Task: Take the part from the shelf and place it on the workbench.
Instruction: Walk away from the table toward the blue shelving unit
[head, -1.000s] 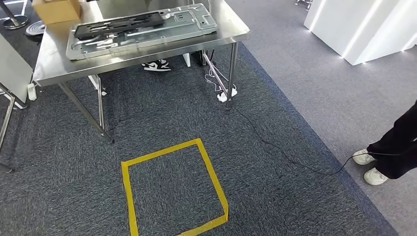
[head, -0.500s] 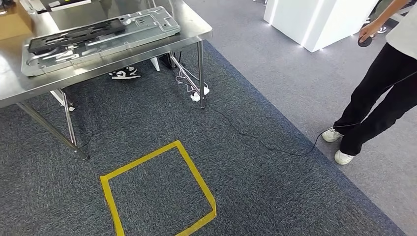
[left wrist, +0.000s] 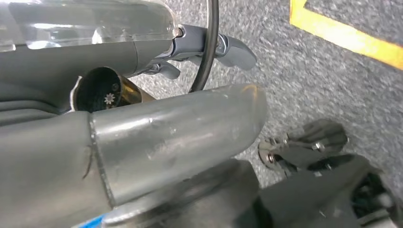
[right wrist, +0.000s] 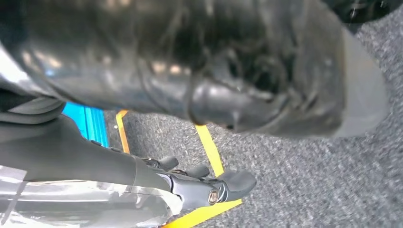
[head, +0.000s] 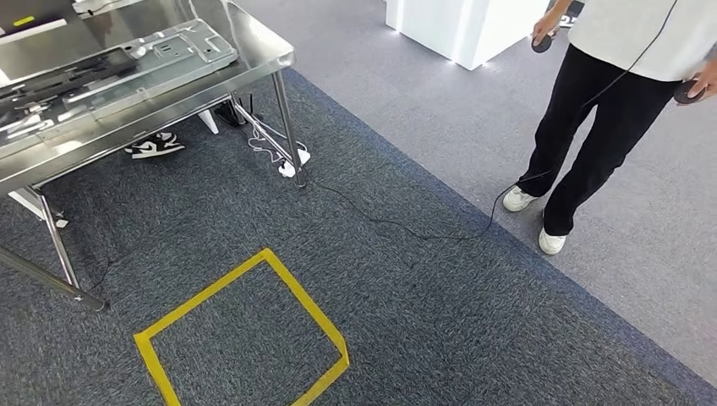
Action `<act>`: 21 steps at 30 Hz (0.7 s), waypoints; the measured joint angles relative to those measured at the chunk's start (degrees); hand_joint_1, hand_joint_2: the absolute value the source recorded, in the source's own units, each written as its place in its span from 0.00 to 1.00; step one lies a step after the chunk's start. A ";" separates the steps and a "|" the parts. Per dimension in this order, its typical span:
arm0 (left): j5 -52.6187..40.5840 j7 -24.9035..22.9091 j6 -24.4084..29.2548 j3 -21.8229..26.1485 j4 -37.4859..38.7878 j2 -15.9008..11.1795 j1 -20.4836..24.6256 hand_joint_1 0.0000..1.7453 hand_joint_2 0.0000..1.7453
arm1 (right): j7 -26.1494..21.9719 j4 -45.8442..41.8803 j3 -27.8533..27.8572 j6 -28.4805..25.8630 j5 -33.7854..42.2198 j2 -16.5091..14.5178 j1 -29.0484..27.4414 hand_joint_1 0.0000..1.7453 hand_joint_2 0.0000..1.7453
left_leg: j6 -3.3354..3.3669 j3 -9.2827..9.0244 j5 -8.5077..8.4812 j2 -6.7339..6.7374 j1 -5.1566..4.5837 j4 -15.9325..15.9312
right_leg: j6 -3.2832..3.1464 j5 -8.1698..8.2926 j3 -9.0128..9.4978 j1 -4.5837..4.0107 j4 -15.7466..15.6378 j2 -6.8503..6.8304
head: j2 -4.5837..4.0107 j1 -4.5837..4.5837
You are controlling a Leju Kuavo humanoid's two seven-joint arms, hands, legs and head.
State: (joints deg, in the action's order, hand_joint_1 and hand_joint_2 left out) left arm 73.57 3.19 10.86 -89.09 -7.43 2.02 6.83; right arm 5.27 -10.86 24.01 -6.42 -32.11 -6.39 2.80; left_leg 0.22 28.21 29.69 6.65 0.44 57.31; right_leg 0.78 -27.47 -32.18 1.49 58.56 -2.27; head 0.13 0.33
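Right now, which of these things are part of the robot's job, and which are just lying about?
Job:
steel workbench
metal panel on workbench

Lying about:
yellow tape square
black cable
person
sneakers under bench
white block

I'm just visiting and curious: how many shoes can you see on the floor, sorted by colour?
White shoes: 2, both on the standing person.
Black-and-white shoes: 2, under the steel table.
Total: 4.
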 joint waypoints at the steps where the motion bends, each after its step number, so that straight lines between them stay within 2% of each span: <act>1: 0.01 0.14 0.06 0.00 0.00 -0.02 0.08 0.00 0.00 | 0.01 0.00 0.06 0.00 -0.02 0.00 -0.02 0.00 0.00 | -0.33 0.30 0.89 -1.15 0.17 0.94 | -0.42 0.21 -0.09 0.07 -0.11 0.54 | 0.00 0.00; 2: 0.05 0.47 0.17 0.00 0.00 -0.03 0.09 0.00 0.00 | 0.03 0.00 0.12 -0.01 -0.05 -0.01 0.02 0.00 0.00 | -0.60 1.23 2.49 -2.76 0.30 3.03 | -0.75 0.42 -0.20 0.16 -0.22 1.09 | 0.00 0.00; 3: 0.11 1.01 0.33 0.00 0.00 -0.07 0.01 0.00 0.00 | 0.05 0.00 0.17 0.00 -0.10 -0.02 0.08 0.00 0.00 | -0.76 2.72 4.56 -4.50 0.37 6.30 | -0.98 0.56 -0.36 0.12 -0.24 1.66 | 0.00 0.01; 4: 0.20 1.74 0.51 0.00 0.00 -0.09 -0.09 0.00 0.00 | 0.09 0.00 0.20 0.03 -0.22 -0.02 0.13 0.00 0.00 | -0.79 4.56 6.60 -5.57 0.39 10.25 | -1.13 0.66 -0.55 0.02 -0.21 2.31 | 0.00 0.01; 5: 0.42 2.70 0.73 0.00 0.00 -0.10 -0.19 0.00 0.00 | 0.15 0.00 0.23 0.09 -0.40 -0.03 0.17 0.00 0.00 | -0.75 6.32 7.97 -6.05 0.38 13.88 | -1.22 0.72 -0.74 -0.11 -0.15 3.05 | 0.00 0.01; 6: 0.76 3.91 1.00 0.01 0.00 -0.13 -0.24 0.00 0.00 | 0.30 0.00 0.25 0.19 -0.68 -0.04 0.16 0.00 0.00 | -0.61 7.39 8.18 -6.22 0.37 15.95 | -1.28 0.76 -0.88 -0.24 -0.06 3.84 | 0.00 0.02; 7: 1.21 5.32 1.30 0.05 0.00 -0.16 -0.21 0.00 0.00 | 0.47 0.01 0.27 0.28 -0.97 -0.05 0.13 0.00 0.00 | -0.40 7.46 7.21 -6.31 0.35 15.86 | -1.30 0.78 -0.94 -0.35 0.04 4.65 | 0.00 0.02; 8: 1.71 6.77 1.55 0.14 0.00 -0.21 -0.10 0.00 0.00 | 0.64 0.01 0.29 0.34 -1.20 -0.05 0.12 0.00 0.00 | -0.11 6.48 5.20 -6.56 0.33 13.52 | -1.29 0.78 -0.94 -0.42 0.12 5.48 | 0.00 0.02; 9: 2.13 7.91 1.72 0.25 0.00 -0.26 0.09 0.00 0.00 | 0.78 0.02 0.33 0.34 -1.33 -0.09 0.11 0.00 0.00 | 0.26 4.79 2.77 -7.27 0.30 9.69 | -1.25 0.81 -0.89 -0.45 0.17 6.26 | 0.00 0.02; 11: 2.58 8.81 1.84 0.46 0.01 -0.42 0.50 0.00 0.00 | 0.79 0.02 0.51 0.26 -1.29 -0.21 0.21 0.00 0.00 | 0.89 1.97 -0.08 -9.76 0.24 3.02 | -0.94 1.00 -1.00 -0.43 0.21 7.51 | 0.00 0.02; 12: 2.80 8.78 1.98 0.54 0.01 -0.52 0.67 0.00 0.00 | 0.61 0.02 0.76 0.27 -1.16 -0.29 0.32 0.00 0.00 | 1.06 1.44 -0.49 -10.66 0.15 1.39 | -0.60 1.18 -1.24 -0.32 0.24 8.10 | 0.00 0.02; 13: 3.05 8.71 2.17 0.63 0.02 -0.61 0.75 0.00 0.00 | 0.36 0.02 1.02 0.33 -1.03 -0.35 0.39 0.00 0.00 | 1.13 1.40 -0.36 -10.98 0.03 0.93 | -0.22 1.38 -1.51 -0.19 0.23 8.65 | 0.00 0.02; 15: 3.88 8.49 2.57 0.91 0.02 -0.73 0.82 0.00 0.00 | -0.24 0.04 1.53 0.45 -0.87 -0.46 0.30 0.00 0.00 | 1.38 1.36 -0.68 -10.02 -0.18 0.58 | 0.67 1.83 -1.83 0.01 0.00 9.91 | 0.00 0.02; 16: 4.30 8.27 2.66 1.10 0.02 -0.75 0.78 0.00 0.00 | -0.40 0.05 1.67 0.48 -0.96 -0.50 0.19 0.00 0.00 | 1.70 1.19 -0.96 -9.33 -0.13 0.26 | 0.95 1.79 -1.95 -0.01 0.11 9.75 | 0.00 0.01; 17: 4.70 8.02 2.72 1.29 0.02 -0.78 0.73 0.00 0.00 | -0.47 0.06 1.78 0.42 -1.27 -0.53 0.11 0.00 0.00 | 2.13 1.03 -1.31 -8.64 -0.05 -0.16 | 1.14 1.24 -2.36 -0.13 0.87 8.70 | 0.00 -0.06; 18: 5.02 7.80 2.75 1.46 0.02 -0.80 0.62 0.00 0.00 | -0.41 0.07 1.85 0.36 -1.71 -0.54 0.12 0.00 0.00 | 2.55 0.98 -1.63 -7.90 0.00 -0.56 | 1.24 0.01 -3.26 -0.32 2.72 7.12 | 0.00 -0.12; 20: 5.48 7.66 2.87 1.77 0.03 -0.90 0.33 0.00 0.00 | -0.10 0.07 1.90 0.26 -2.65 -0.54 0.23 0.00 0.00 | 3.09 1.17 -1.84 -6.35 -0.22 -0.76 | 1.25 -3.86 -6.49 -0.51 9.52 3.79 | 0.00 -0.22; 21: 5.64 7.67 2.94 1.88 0.04 -0.97 0.16 0.00 0.00 | 0.04 0.07 1.90 0.25 -2.88 -0.54 0.25 0.00 0.00 | 3.18 1.32 -1.83 -5.52 -0.38 -0.71 | 1.31 -5.38 -8.07 -0.53 12.99 3.12 | 0.00 -0.21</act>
State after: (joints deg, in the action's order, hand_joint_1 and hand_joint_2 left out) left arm 79.21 10.86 13.80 -87.21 -7.39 1.05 6.99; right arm 5.31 -10.80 25.91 -6.17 -35.00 -6.93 3.05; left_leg 3.40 29.52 27.86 1.13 0.06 56.60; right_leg 2.09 -32.85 -40.25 0.95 71.55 0.86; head 0.13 0.12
